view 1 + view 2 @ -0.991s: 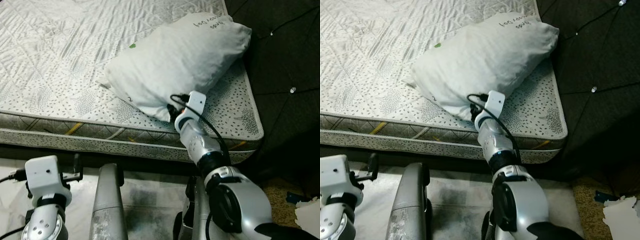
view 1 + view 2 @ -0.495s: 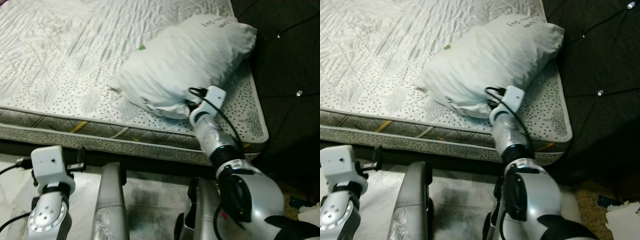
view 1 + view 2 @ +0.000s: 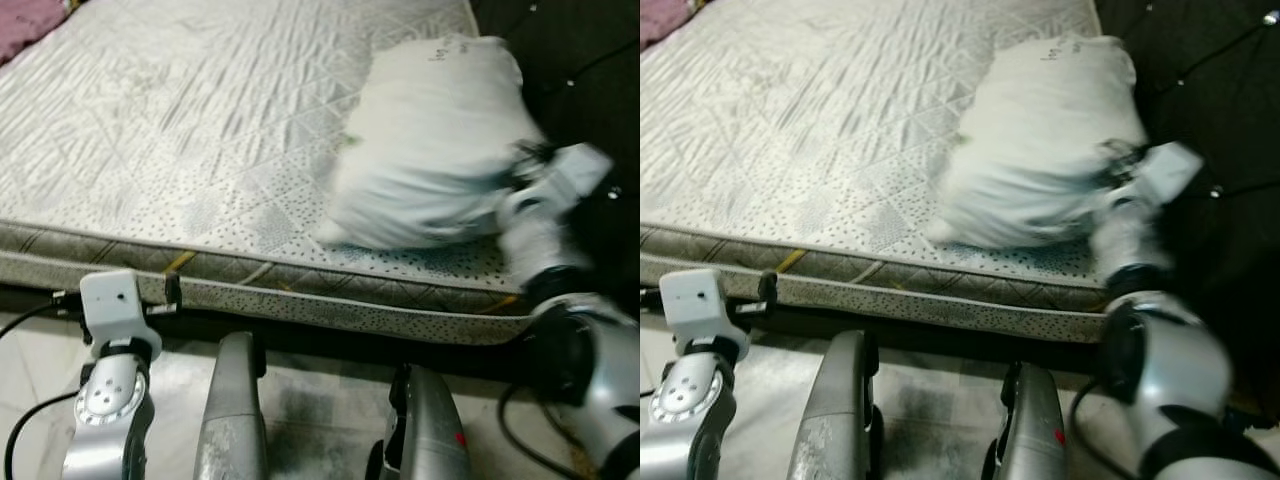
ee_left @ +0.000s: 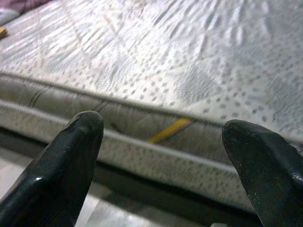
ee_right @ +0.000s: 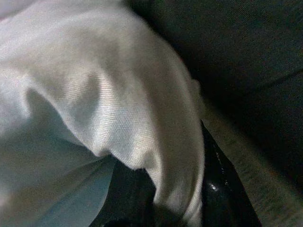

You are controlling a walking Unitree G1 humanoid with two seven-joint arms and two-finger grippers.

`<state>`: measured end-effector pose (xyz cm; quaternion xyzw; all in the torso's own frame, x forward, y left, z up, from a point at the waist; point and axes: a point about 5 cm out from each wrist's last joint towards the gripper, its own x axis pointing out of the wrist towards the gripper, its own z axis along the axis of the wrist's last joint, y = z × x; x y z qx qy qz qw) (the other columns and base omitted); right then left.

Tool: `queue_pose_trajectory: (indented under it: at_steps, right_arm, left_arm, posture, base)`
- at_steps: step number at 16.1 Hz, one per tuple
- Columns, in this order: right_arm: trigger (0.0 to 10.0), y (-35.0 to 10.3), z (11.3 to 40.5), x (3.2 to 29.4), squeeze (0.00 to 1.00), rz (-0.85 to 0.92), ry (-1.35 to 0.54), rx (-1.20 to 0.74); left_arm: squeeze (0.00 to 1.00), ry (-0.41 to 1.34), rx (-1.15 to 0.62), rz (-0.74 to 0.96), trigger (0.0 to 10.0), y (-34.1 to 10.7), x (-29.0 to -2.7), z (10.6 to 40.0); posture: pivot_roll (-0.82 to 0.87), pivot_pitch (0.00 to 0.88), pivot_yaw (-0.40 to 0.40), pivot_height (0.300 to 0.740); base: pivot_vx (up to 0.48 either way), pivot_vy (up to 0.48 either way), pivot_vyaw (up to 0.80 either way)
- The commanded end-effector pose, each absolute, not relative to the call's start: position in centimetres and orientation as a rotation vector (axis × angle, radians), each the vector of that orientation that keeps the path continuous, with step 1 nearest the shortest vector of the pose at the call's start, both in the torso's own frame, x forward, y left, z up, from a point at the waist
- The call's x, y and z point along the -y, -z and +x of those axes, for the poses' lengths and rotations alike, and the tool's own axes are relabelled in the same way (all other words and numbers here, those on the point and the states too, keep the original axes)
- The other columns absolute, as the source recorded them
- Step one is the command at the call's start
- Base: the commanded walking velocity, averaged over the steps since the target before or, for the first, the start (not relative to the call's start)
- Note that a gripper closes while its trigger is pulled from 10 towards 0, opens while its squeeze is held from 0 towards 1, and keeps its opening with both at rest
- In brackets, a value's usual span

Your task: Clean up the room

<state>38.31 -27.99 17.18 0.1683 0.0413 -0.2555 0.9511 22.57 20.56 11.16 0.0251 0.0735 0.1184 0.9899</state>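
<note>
Left eye view: the white pillow (image 3: 435, 160) lies on the mattress (image 3: 200, 130) at its near right corner, close to the dark headboard (image 3: 590, 60). The right hand (image 3: 520, 165) is at the pillow's right edge, pressed into the fabric, and both are blurred by motion. The left hand (image 3: 165, 295) hangs low in front of the mattress side, idle. The step in hand looks like dragging the pillow toward the head of the bed.

Right eye view: the same scene. Compared with 1 second ago, the pillow has slid to the right toward the headboard, the right arm has swung out to the right with it, and the camera has turned as well.

Left wrist view: the 2 black fingers (image 4: 66, 161) stand wide apart with nothing between them, facing the mattress edge.

Right wrist view: white pillow cloth bunches over a black finger (image 5: 215, 189), so this hand seems clamped on a fold of the pillow. Next, I judge, the pillow must settle flat against the headboard before the grip is let go.
</note>
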Motion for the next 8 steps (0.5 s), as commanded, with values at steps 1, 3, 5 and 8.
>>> queue_pose_trajectory:
  at_steps: [1,3,5,8]
  right_arm:
    - [0.0,-20.6,38.4,29.7,0.00,0.342,0.575,0.064]
    - [0.0,-21.9,36.7,33.5,0.00,0.237,0.679,0.121]
    - [0.0,-21.3,36.0,34.4,0.00,0.157,0.686,0.107]
    - [0.0,-15.6,34.9,32.1,0.00,0.057,0.588,-0.009]
  left_arm:
    - [0.00,-0.239,-0.154,0.057,10.0,-10.9,-20.8,22.5]
    - [0.00,-0.242,-0.151,0.051,10.0,-10.7,-20.6,22.8]
    - [0.00,-0.246,-0.149,0.046,10.0,-10.6,-20.5,22.9]
    - [0.00,-0.252,-0.147,0.044,10.0,-10.3,-20.8,23.1]
  posture:
    - [0.16,0.000,-0.015,0.555]
    - [0.15,0.000,-0.024,0.555]
    - [0.14,0.000,-0.038,0.555]
    - [0.13,0.000,-0.035,0.555]
  base:
    - [0.000,0.000,0.00]
    - [0.000,0.000,0.00]
    - [0.000,0.000,0.00]
    - [0.000,0.000,0.00]
